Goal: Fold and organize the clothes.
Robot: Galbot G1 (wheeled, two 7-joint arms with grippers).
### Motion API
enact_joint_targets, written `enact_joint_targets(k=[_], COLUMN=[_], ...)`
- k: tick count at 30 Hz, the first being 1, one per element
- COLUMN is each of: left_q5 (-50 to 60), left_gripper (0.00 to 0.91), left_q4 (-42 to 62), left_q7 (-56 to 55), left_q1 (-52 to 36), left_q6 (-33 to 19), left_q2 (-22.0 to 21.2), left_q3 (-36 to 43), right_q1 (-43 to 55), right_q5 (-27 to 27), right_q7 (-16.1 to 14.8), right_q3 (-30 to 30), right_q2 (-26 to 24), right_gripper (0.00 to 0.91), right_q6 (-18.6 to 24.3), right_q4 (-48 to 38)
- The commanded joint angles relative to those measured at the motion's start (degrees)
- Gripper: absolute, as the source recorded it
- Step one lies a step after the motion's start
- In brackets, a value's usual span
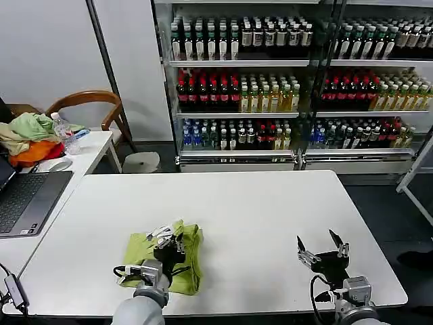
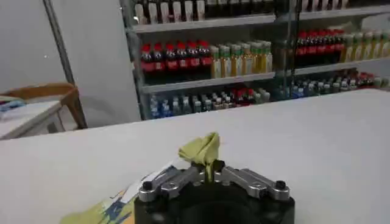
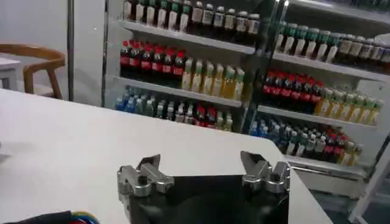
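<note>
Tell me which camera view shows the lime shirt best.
The head view. It shows the whole lime shirt bunched on the white table, under the left gripper. The left wrist view shows just a pinched tuft in that gripper's closed fingers and a scrap beside it. The right wrist view looks toward the drink shelves.

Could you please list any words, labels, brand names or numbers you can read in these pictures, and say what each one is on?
None can be read.
Bottle labels on the shelves: too small and blurred.
Lime shirt, pinched in the shut left claw: plain, no print.
Laptop keys: too small.
Water bottle label on the side table: blurred.
Open right claw: no markings.
</note>
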Motion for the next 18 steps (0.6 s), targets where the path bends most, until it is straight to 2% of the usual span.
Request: enact_joint_targets(k=[1,7,10,13,18], left_q5=[-5.5,-5.4,-6.6,-8.4,-15.0], left_gripper=[0.907,0.907,0.907,0.907,0.907], left_q4=[0.9,-5.9,-8.6,-7.1,-0.4], left_q7=[-0.9,0.4,1.0,1.0,0.3], left_q1=[-1.6,0.8,2.2,5.0,8.3], left_q6=[-1.5,-2.8,-3.1,-2.8,-1.7], left_q2=[-2.5,0.3,5.1,9.7,11.5], left_q3=[2.8,-1.0,-8.4,-17.0,-24.4], right_q1=[0.4,0.9,1.4,1.7,2.0], right_q5=[0.0,0.0,0.0,0.1,0.3], right_q7=[0.0,-0.1,-0.1,-0.2,-0.3], right_q3=[-0.3,-1.0,-1.6,-1.9,-2.1], right_q2=[0.0,-0.3,-0.5,-0.7,-0.9], right_gripper=[0.907,0.907,0.907,0.907,0.907], right_q6=[0.0,0.0,0.0,0.0,0.1], right_q4=[-0.2,-0.3,-0.2,-0.2,-0.2])
